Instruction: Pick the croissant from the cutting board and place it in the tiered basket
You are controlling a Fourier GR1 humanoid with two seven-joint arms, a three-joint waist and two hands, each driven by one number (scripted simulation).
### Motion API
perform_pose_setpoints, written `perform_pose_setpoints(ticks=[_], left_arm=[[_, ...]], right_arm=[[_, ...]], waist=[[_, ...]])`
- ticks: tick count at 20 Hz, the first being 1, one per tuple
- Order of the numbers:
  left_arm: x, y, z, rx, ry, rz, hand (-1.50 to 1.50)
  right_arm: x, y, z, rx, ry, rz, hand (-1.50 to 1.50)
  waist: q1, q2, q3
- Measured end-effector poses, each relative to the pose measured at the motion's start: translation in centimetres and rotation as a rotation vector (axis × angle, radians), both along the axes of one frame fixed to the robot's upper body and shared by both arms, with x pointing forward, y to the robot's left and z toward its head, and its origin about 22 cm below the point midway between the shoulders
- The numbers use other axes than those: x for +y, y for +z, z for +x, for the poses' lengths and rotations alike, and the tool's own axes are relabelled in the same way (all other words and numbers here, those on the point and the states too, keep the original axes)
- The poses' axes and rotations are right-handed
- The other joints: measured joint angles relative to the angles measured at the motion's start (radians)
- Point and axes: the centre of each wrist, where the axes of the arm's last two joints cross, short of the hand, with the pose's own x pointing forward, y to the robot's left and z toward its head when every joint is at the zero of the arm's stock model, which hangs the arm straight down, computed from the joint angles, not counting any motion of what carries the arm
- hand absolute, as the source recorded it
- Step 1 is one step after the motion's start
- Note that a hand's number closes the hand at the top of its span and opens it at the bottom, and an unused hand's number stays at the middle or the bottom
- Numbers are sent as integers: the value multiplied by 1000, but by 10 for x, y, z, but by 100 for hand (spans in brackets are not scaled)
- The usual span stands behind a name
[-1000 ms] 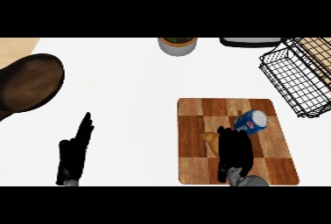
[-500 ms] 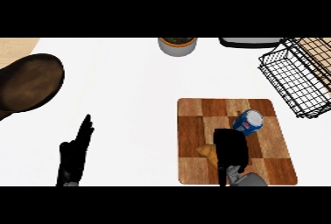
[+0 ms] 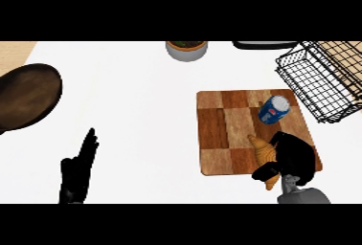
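Note:
The golden-brown croissant [image 3: 264,150] lies on the checkered wooden cutting board [image 3: 225,131], near its front edge. My right hand [image 3: 291,160] is curled round the croissant, thumb at its near end, hiding much of it. The black wire tiered basket [image 3: 322,81] stands at the far right, beyond the board. My left hand [image 3: 79,170] rests open on the white counter at the lower left, fingers pointing up.
A blue soda can [image 3: 274,109] stands on the board's far right part, between the croissant and the basket. A dark brown pan [image 3: 25,100] sits at the left edge. A grey pot [image 3: 187,49] and a dark tray [image 3: 265,45] stand at the back.
My right hand has pulled back toward me and to the right, and more of the croissant now shows within its curled fingers. The left hand has stayed still.

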Motion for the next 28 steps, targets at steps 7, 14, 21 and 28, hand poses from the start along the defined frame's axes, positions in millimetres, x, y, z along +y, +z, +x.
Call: perform_pose_setpoints(ticks=[7,14,21,28], left_arm=[[1,2,0,-4,3,0,0],[-2,3,-1,-5,-7,4,0],[-8,-2,4,-4,-30,-4,0],[-8,-2,3,-11,-42,2,0]], right_arm=[[-82,51,-3,-207,-417,159,150],[-102,152,-29,-588,-508,132,150],[-106,232,-48,-752,-452,12,150],[-120,280,-27,-788,-448,-24,150]], waist=[[-5,-3,2],[9,-4,0],[30,2,0],[46,5,0]])
